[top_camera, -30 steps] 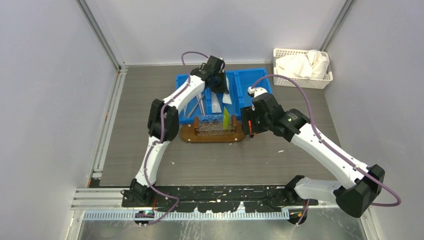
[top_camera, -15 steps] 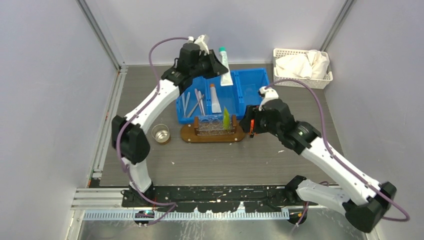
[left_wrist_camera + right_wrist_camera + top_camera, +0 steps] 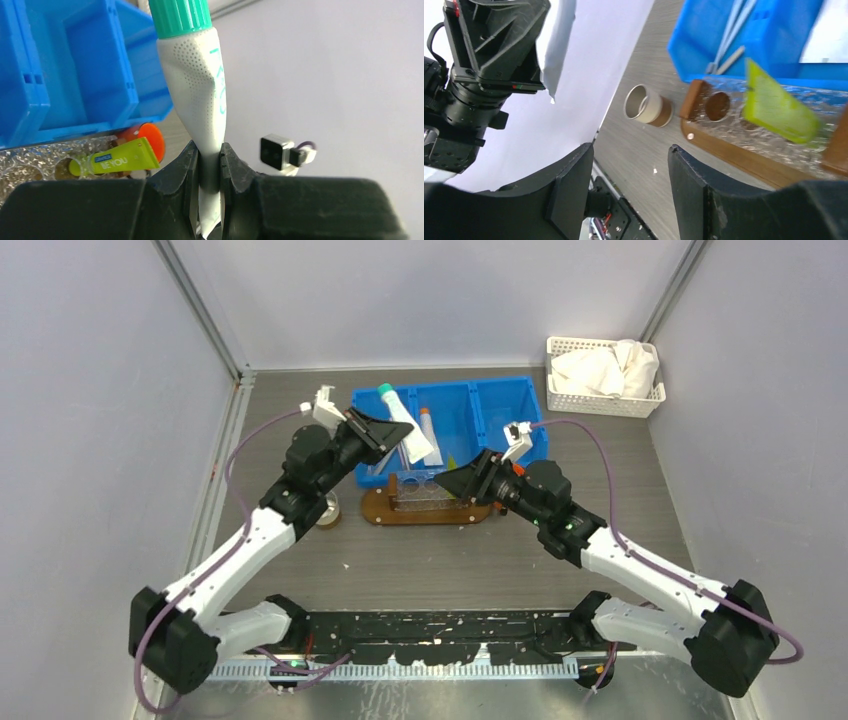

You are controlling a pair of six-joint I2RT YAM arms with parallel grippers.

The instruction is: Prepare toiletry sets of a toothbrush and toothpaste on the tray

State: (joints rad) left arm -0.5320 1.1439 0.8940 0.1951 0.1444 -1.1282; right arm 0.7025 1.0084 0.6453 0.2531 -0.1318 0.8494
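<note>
Toothpaste (image 3: 195, 100), teal-capped, clamped in left tool (image 3: 209, 161); right tool (image 3: 629, 156) apart, apparently empty, near tray (image 3: 734, 158)

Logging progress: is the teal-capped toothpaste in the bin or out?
Out. The left gripper pinches the teal-capped toothpaste by its tail, lifted clear of the blue bin.
</note>
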